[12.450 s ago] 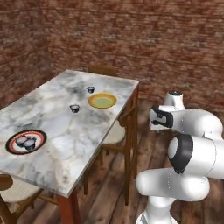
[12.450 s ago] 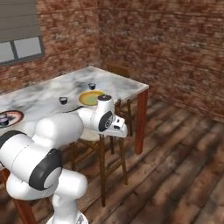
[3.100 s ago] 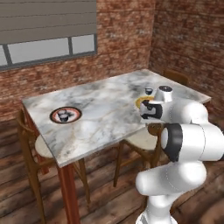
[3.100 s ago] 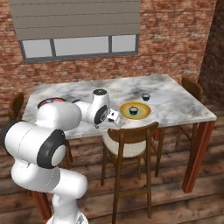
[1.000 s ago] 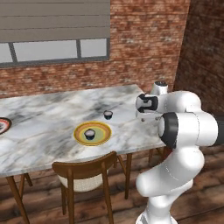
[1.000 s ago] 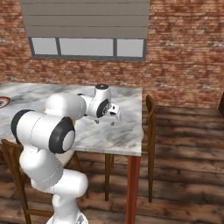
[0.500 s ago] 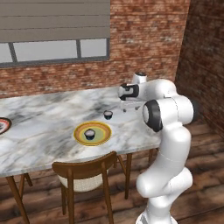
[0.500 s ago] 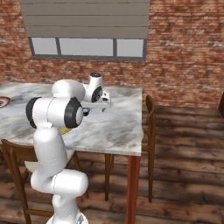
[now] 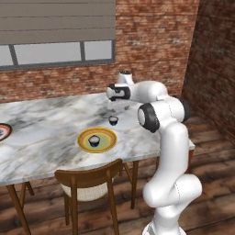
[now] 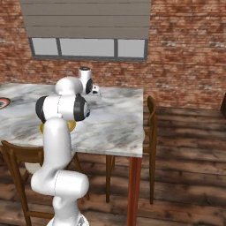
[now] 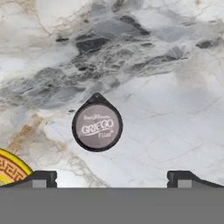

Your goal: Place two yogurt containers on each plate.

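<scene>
A wooden chair (image 9: 89,181) stands tucked against the near edge of the marble worktop (image 9: 41,137). Just beyond that edge lies the yellow-orange plate (image 9: 97,139), round and flat with a patterned rim, and one yogurt container (image 9: 94,141) sits at its centre, a small dark cup with a pale top. A second yogurt container (image 9: 113,120) stands on the bare marble just behind the plate, apart from its rim. In the hand view this cup (image 11: 97,127) is seen from straight above: a round dark body, a greyish foil lid with a small pointed tab and the word "GRIEGO" printed across it. A sliver of the plate's rim (image 11: 11,169) shows at the lower left there. The fingers (image 11: 111,179) hover above the cup, spread wide apart, holding nothing. At the far left edge of the worktop a part of the red-rimmed plate (image 9: 2,131) shows; what lies on it is probably too cut off to tell. Behind everything runs a brick wall (image 9: 151,55) with a window (image 9: 55,50).
</scene>
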Robot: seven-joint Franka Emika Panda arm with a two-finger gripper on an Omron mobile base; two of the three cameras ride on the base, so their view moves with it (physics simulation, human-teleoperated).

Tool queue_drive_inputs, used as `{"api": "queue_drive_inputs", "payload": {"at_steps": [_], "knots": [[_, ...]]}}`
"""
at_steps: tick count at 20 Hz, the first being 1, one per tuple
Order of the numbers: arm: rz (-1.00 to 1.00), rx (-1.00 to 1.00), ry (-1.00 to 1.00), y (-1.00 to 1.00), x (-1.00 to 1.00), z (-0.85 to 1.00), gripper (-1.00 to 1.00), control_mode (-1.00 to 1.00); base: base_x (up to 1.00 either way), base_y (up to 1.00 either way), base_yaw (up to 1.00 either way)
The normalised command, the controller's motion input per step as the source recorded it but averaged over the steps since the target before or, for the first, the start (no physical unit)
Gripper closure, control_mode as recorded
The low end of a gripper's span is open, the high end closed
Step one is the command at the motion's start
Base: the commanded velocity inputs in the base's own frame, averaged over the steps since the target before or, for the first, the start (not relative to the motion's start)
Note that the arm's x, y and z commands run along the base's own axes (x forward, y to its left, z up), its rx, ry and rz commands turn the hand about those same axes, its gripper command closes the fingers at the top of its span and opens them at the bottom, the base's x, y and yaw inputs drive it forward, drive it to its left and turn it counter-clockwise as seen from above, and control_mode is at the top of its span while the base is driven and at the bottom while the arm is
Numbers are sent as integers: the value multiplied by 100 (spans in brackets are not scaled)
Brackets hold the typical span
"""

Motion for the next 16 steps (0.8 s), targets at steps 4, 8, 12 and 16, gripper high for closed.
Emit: {"api": "queue_drive_inputs", "payload": {"at_steps": [4,8,12,16], "knots": [[1,-1,3,19,2,-22,-100,-100,0,0,0],[0,0,3,1,-9,-51,-100,-100,0,0,0],[0,0,0,0,7,-29,-100,-100,0,0,0],[0,0,0,20,37,-4,-100,-100,0,0,0]]}}
